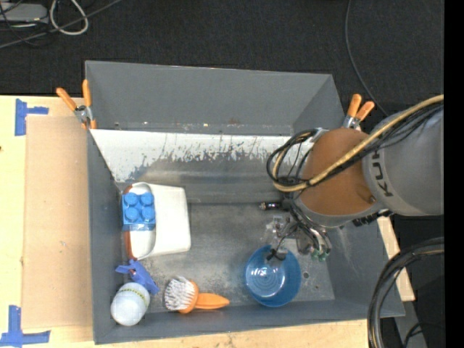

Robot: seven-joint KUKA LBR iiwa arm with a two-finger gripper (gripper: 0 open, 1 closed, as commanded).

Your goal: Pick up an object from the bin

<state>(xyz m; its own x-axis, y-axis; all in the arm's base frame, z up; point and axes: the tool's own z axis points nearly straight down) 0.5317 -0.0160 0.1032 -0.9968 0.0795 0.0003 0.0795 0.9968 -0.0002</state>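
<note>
target: blue translucent round plastic dish (272, 281), concentric rings seen on its face; lies flat on the floor of the grey metal bin (217, 114), near-right part, close to the front wall.
target vs claw: gripper (280, 251) is seen directly at the dish's far rim, its dark tip overlapping that rim in the camera view; contact or a small gap above cannot be told.
claw state: cannot be told, tip is hidden among wrist hardware and wires. Nothing is seen held.
count, dish: 1.
count, white rectangular plastic box (165, 220): 1, left-centre of the floor.
count, blue studded brick-like block (138, 209): 1, lying along the box's left edge, touching it.
count, brush with white bristles and orange handle (190, 296): 1, near the front wall, left of the dish, apart from it.
count, white bottle with blue spray head (130, 301): 1, front-left corner, just beside the brush bristles.
arm pose: arm (406, 165) is brought in from the right over the bin's right wall; orange-brown wrist cover (333, 183) is tilted down and left, black cables looped across it; the gripper is pointed down at the floor.
</note>
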